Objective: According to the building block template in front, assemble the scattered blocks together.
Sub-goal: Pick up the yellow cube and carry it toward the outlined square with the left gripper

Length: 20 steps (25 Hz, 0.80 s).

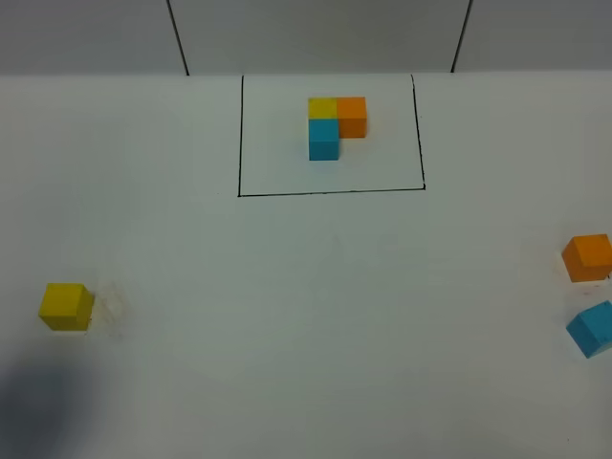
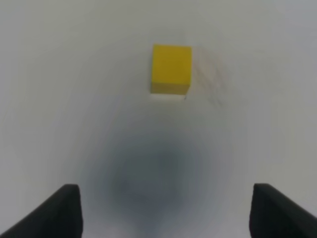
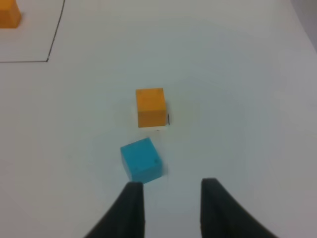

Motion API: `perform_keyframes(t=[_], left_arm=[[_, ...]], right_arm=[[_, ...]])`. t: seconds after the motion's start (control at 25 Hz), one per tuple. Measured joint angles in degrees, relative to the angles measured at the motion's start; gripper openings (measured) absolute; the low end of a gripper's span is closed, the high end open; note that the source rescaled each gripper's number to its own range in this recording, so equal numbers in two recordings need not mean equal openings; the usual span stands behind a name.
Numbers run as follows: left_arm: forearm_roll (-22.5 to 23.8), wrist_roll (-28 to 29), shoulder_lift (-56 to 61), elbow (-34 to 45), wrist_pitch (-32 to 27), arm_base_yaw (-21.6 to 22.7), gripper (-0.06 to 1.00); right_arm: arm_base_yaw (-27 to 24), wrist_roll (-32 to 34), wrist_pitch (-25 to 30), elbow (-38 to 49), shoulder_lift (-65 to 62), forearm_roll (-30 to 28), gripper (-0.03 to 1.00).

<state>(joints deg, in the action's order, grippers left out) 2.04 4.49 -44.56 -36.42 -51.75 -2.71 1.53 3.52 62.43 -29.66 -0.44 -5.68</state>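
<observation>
1. Template [image 1: 337,126]: three joined cubes in an L, yellow and orange side by side with sky-blue under the yellow, inside a thin black rectangle [image 1: 239,134] at the far middle of the white table [image 1: 316,316].
2. Yellow cube [image 1: 66,306] [image 2: 171,68]: alone at the near left, plain faces.
3. Orange cube [image 1: 586,257] [image 3: 150,106] and sky-blue cube [image 1: 593,328] [image 3: 141,159]: far right edge, near each other but apart; the blue one sits askew.
4. Left gripper [image 2: 166,198]: spread wide, empty, short of the yellow cube.
5. Right gripper [image 3: 171,183]: moderately parted, empty, just beside the sky-blue cube.

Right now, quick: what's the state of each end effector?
Left end effector: open, holding nothing.
Right end effector: open, holding nothing.
</observation>
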Motion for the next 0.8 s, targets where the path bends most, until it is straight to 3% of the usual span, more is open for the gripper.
perform_keyframes(t=[0.12, 0.28, 0.4, 0.8], left_arm=[[0.0, -1.77, -8.6, -1.37, 2.85, 0.0, 0.56], [0.0, -1.41, -17.73, -2.56, 6.9, 0.0, 0.74], [0.0, -1.01, -23.01, -3.39, 11.19, 0.0, 0.82], [-0.38, -0.88, -36.5, -3.82, 20.88, 0.0, 0.83]], right_arm=[[0.0, 0.0, 0.0, 0.0, 0.0, 0.0, 0.0], [0.0, 0.0, 0.0, 0.0, 0.0, 0.0, 0.0], [0.0, 0.0, 0.0, 0.0, 0.0, 0.0, 0.0], [0.0, 0.0, 0.0, 0.0, 0.0, 0.0, 0.0]])
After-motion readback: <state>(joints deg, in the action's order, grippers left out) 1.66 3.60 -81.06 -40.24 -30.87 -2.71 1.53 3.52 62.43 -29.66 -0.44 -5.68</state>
